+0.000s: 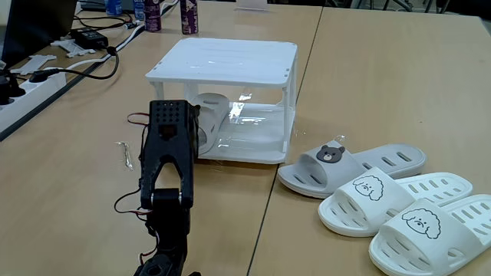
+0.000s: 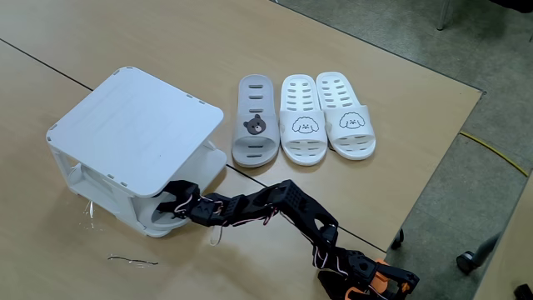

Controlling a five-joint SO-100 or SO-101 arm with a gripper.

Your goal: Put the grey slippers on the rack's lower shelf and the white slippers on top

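The white rack (image 1: pixel 230 57) (image 2: pixel 137 125) stands mid-table. My gripper (image 1: pixel 198 126) (image 2: pixel 172 210) reaches into the lower shelf (image 1: pixel 257 138) from the front, part open at one grey slipper (image 1: pixel 216 113), which is tilted inside the rack at the left side. The arm partly hides the gripper. The other grey slipper (image 1: pixel 349 162) (image 2: pixel 256 117), with its bear badge, lies flat on the table beside the rack. Two white slippers (image 1: pixel 395 199) (image 2: pixel 302 117) with dog faces lie side by side just beyond it. The rack's top (image 1: pixel 222 65) is bare.
A power strip (image 1: pixel 34 88), cables and bottles (image 1: pixel 188 15) sit at the table's far left in a fixed view. A thin bent wire (image 1: pixel 123 153) (image 2: pixel 133 261) lies near the arm. In a fixed view the table edge (image 2: pixel 433 167) runs close to the white slippers.
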